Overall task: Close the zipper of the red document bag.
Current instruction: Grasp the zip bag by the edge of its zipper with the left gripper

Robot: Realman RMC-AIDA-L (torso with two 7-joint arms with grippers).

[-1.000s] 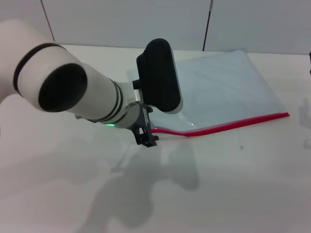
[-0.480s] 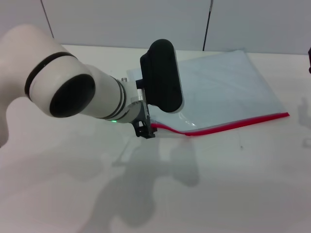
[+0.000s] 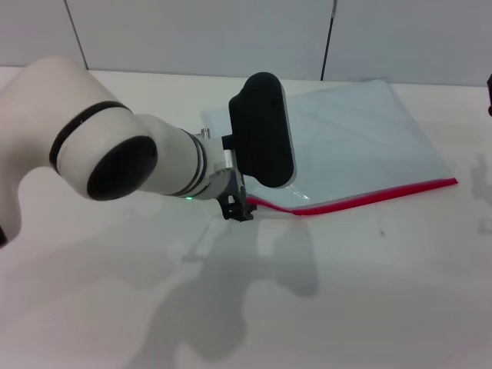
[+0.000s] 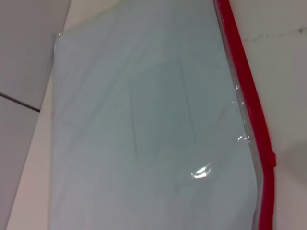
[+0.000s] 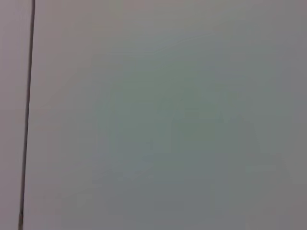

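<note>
Head view, change: over the last second the left gripper (image 3: 237,210) has slid from lower left of centre toward the right, ending right against the near-left end of the zipper (image 3: 361,198); the black wrist housing has drifted right with it.
Meaning for the task: judged from this, the arm is settling onto the slider end, and the closing pull along the red strip has not begun.
Claw state: the fingertips show below the wrist; they are not pinching the slider, but whether they are wide or narrow cannot be told.
Bag location: the red document bag (image 3: 346,138) lies flat on the white table (image 3: 369,292), centre to upper right of the frame.
Long axis: the red strip runs from just right of the gripper, at frame centre, out to the right edge of the frame, rising slightly; the pale body fans away toward the top.
Left wrist view: the zipper (image 4: 252,120) runs down the right side of the frame, with a small kink low down.
Right gripper: not visible; its camera shows only blank wall.
</note>
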